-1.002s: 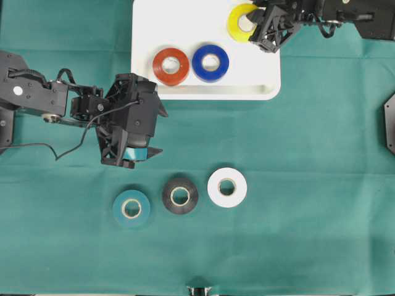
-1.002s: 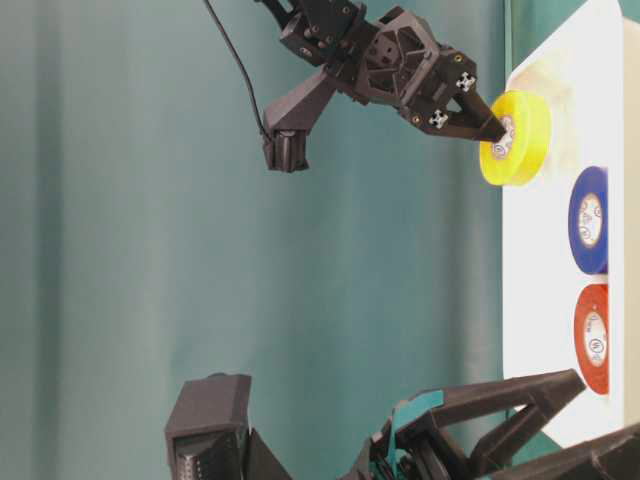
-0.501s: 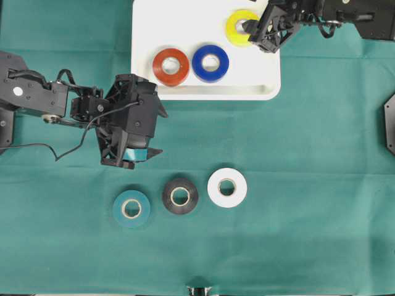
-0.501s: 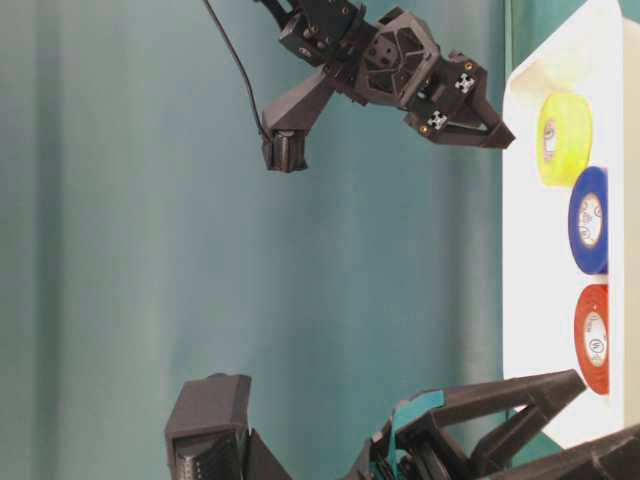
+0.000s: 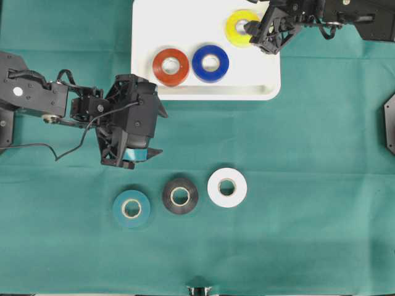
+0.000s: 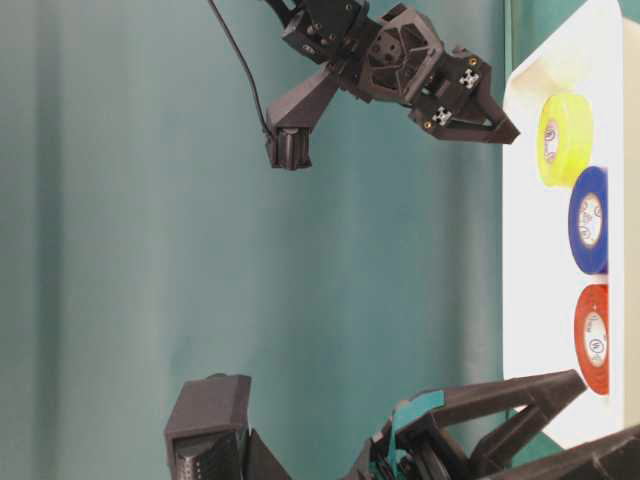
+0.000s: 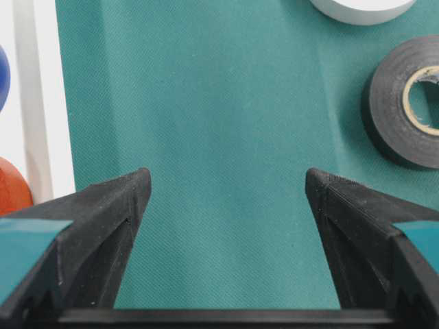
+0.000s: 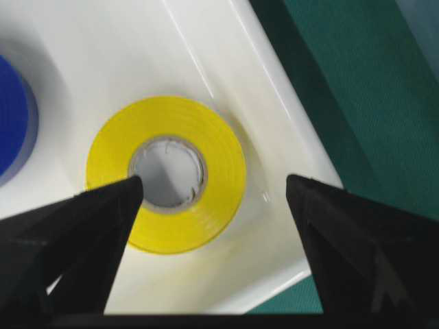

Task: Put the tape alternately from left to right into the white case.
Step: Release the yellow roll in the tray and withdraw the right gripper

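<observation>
With my right fingers point(image 8: 212, 192) spread and released above the yellow roll point(image 8: 167, 174), it lies flat in the white case point(image 5: 185, 24) beside blue point(image 5: 210, 63) and orange-red point(image 5: 171, 66). Left fingers point(image 7: 226, 185) spread, empty, over the green tabletop point(image 5: 308, 185). Teal point(image 5: 131, 208), black point(image 5: 180, 195), white point(image 5: 227, 187) rolls wait there in a row.

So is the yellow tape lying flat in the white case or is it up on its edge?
Flat. The yellow tape lies in the white case with its core hole facing up, and the open right end effector is not gripping it.
</observation>
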Available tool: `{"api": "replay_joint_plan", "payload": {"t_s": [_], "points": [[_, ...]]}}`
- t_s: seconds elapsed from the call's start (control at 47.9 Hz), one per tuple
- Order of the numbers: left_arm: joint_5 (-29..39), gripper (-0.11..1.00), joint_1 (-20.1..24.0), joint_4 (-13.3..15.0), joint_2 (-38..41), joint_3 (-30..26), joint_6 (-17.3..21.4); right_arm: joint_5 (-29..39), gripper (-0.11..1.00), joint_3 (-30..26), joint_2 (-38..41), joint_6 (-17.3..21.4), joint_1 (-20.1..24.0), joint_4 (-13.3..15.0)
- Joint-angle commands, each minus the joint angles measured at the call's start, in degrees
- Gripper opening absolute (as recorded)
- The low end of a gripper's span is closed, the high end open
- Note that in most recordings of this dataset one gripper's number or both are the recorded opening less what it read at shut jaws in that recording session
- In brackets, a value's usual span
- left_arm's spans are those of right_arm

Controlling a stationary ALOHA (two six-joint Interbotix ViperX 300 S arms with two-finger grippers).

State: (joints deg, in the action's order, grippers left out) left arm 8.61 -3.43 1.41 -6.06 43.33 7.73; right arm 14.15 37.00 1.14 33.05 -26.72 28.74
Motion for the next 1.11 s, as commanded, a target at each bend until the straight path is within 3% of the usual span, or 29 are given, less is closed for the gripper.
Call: {"api": "replay_joint_plan", "payload": {"t_s": [0.0, 1.085], "points": [[-0.35, 0.93, -0.26, 0.00, -0.62, -0.88, -0.09, -0.44, 0.83, -0.35, -1.14, 0.00, 0.88, 0.09], [-0.35, 0.93, -0.62, 0.09, -0.62, -0.97, -0.09, -5.62, 0.83, 10.90, -13.97, 0.26, 21.88, 0.18]]}}
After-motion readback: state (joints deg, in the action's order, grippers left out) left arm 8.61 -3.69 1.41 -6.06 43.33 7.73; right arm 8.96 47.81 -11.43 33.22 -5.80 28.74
